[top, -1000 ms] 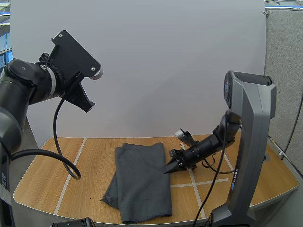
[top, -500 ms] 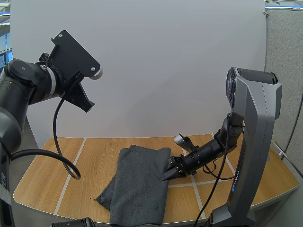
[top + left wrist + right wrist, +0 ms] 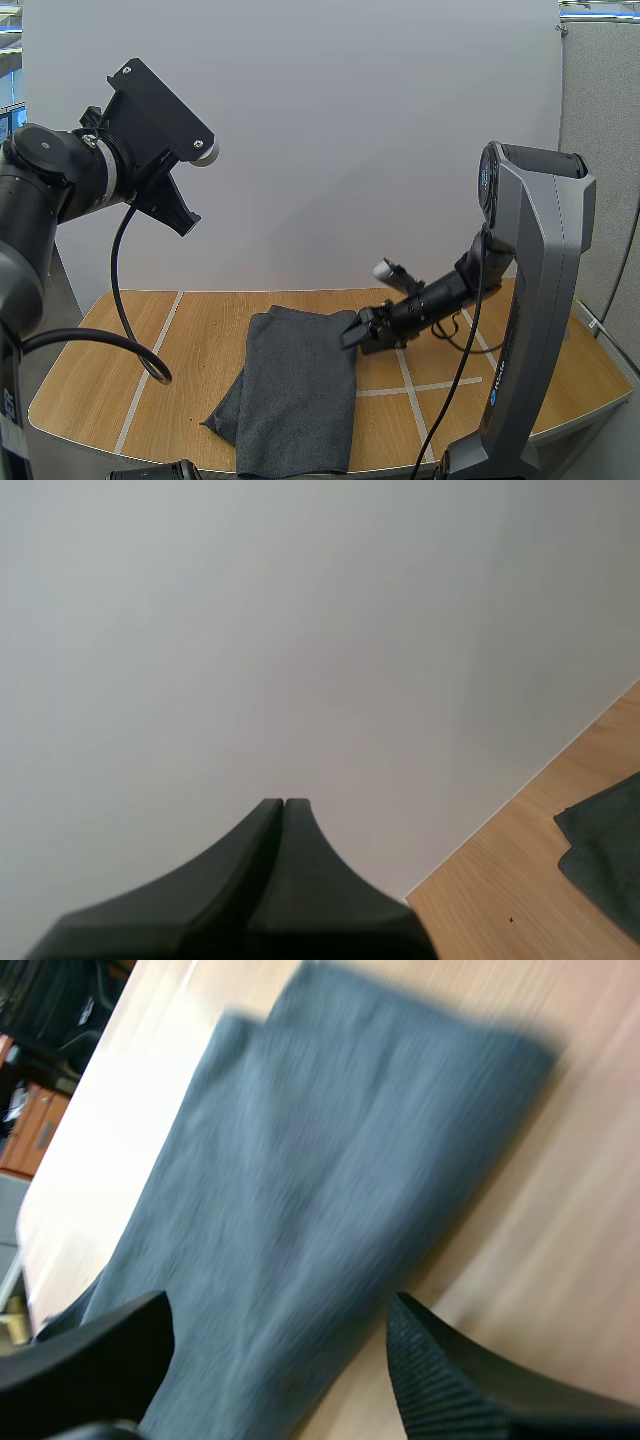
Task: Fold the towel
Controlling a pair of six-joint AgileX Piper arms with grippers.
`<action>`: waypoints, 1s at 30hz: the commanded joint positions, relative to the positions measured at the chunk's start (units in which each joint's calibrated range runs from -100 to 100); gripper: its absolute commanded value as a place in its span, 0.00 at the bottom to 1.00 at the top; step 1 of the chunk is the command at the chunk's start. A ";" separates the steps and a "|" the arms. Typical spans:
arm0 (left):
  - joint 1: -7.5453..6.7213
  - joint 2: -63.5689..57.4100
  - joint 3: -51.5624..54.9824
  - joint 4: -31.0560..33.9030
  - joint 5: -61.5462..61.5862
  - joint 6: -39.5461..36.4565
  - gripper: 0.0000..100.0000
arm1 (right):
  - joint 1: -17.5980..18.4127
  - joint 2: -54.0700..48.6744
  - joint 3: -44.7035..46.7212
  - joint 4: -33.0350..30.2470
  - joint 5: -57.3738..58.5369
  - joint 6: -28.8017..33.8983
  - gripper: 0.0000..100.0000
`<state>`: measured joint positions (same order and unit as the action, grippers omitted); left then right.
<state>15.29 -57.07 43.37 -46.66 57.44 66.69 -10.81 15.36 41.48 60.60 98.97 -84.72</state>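
- One dark grey towel (image 3: 295, 395) lies at the lower centre of the high view. It looks soft, limp and light, so it should sag from any single pinch and may slide on the smooth wooden table (image 3: 190, 340). It is not fragile.
- The best hold is probably a corner of one short end, pinched low with all layers together so that none peels away.
- In the same view the towel is a long strip doubled lengthwise. Its far end is squared, and a loose under-layer pokes out at the lower left edge.
- The right gripper (image 3: 352, 336) sits low at the strip's upper right corner. Whether it touches the cloth or is just beside it cannot be told.
- The left gripper (image 3: 183, 222) hangs high in the upper left, well apart from the cloth.
- In the left wrist view, the left gripper (image 3: 284, 802) has its fingers pressed together into one dark wedge, holding nothing. A towel (image 3: 610, 850) corner lies on the table (image 3: 500, 905) beyond.
- In the right wrist view, the right gripper (image 3: 280, 1310) has its fingers spread wide with nothing between them. Beyond the tips the towel (image 3: 330, 1160) shows fine ribbed weave and one layer's edge running lengthwise, with bare table (image 3: 570, 1220) beside it.
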 commanded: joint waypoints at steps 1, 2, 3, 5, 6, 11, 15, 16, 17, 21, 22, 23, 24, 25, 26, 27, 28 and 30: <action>-0.11 -2.54 -0.26 -0.87 -0.49 0.51 0.00 | -0.74 -0.75 -13.15 0.87 1.03 2.85 1.00; -0.11 -2.88 -0.26 -0.87 -0.49 0.51 0.00 | -0.74 -0.63 -14.55 1.19 1.03 2.93 1.00; -0.11 -3.25 -0.26 -0.87 -0.49 0.51 0.00 | -0.74 -0.63 -16.13 1.28 1.03 2.98 1.00; -0.11 -3.61 -0.26 -0.87 -0.49 0.51 0.00 | -0.42 0.00 -19.38 1.67 1.03 3.33 1.00; -0.11 -3.61 -0.26 -0.87 -0.49 0.51 0.00 | -0.16 1.05 -21.33 1.39 1.03 4.04 1.00; -0.11 -3.73 -0.26 -0.87 -0.49 0.51 0.00 | 1.06 8.62 -31.51 0.00 1.03 10.65 1.00; -0.11 -3.73 -0.26 -0.87 -0.49 0.51 0.00 | 1.64 14.15 -38.19 -0.02 1.03 12.47 1.00; -0.11 -3.58 -0.26 -0.87 -0.49 0.51 0.00 | 1.81 15.25 -39.86 -0.32 1.03 13.13 1.00; -0.11 -3.58 -0.26 -0.87 -0.49 0.51 0.00 | 1.98 16.09 -40.60 -0.55 1.03 13.27 1.00; -0.09 -3.33 -0.26 -0.87 -0.49 0.51 0.00 | 2.84 19.32 -43.89 -2.16 1.03 14.52 1.00; -0.09 -3.21 -0.26 -0.87 -0.49 0.51 0.00 | 3.08 19.60 -44.05 -2.45 1.03 14.84 1.00; -0.01 -3.22 -0.26 -0.87 -0.49 0.51 0.00 | 3.46 20.09 -44.05 -2.72 1.03 14.82 1.00; -0.02 -2.93 -0.26 -0.87 -0.49 0.51 0.00 | 3.74 20.22 -44.05 -3.02 1.03 14.82 1.00; -0.02 -2.93 -0.26 -0.87 -0.49 0.51 0.00 | 4.12 20.35 -44.05 -3.53 1.03 14.96 1.00; -0.02 -2.81 -0.26 -0.87 -0.49 0.51 0.00 | 4.54 20.35 -44.05 -4.25 1.03 15.16 1.00; -0.02 -2.81 -0.26 -0.87 -0.49 0.51 0.00 | 4.91 20.35 -44.05 -4.81 1.03 15.16 1.00; -0.02 -2.81 -0.26 -0.87 -0.49 0.51 0.00 | 5.19 20.35 -44.05 -5.07 1.03 15.42 1.00; -0.02 -2.81 -0.26 -0.87 -0.49 0.51 0.00 | 5.50 20.35 -44.05 -5.49 1.03 15.52 1.00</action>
<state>15.29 -60.28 43.37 -46.66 57.44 66.98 -6.49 36.15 -2.15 57.26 98.92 -69.89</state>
